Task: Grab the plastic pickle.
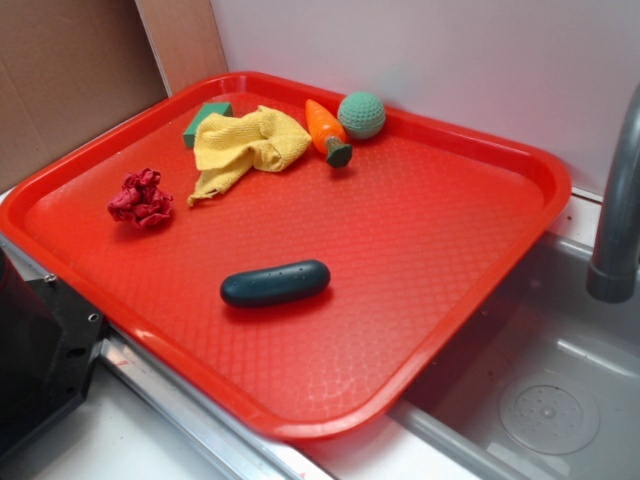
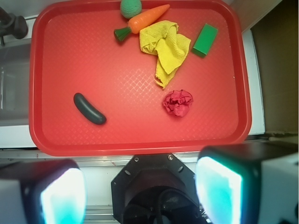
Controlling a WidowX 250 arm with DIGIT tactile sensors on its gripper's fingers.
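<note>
- The pickle [image 2: 89, 108] is seen lying flat on the red tray [image 2: 140, 135], alone in its near-left part, well apart from everything else.
- The carrot [image 2: 142, 21] and green ball [image 2: 131, 7] are found at the tray's far edge, the yellow cloth [image 2: 166, 46] just beside the carrot.
- The gripper [image 2: 140, 186] is held high above the tray's near edge, fingers spread wide, nothing between them.
- The jaws are best turned across the pickle's slanted length and lowered onto its middle, since a smooth capsule may be expected to roll.
</note>
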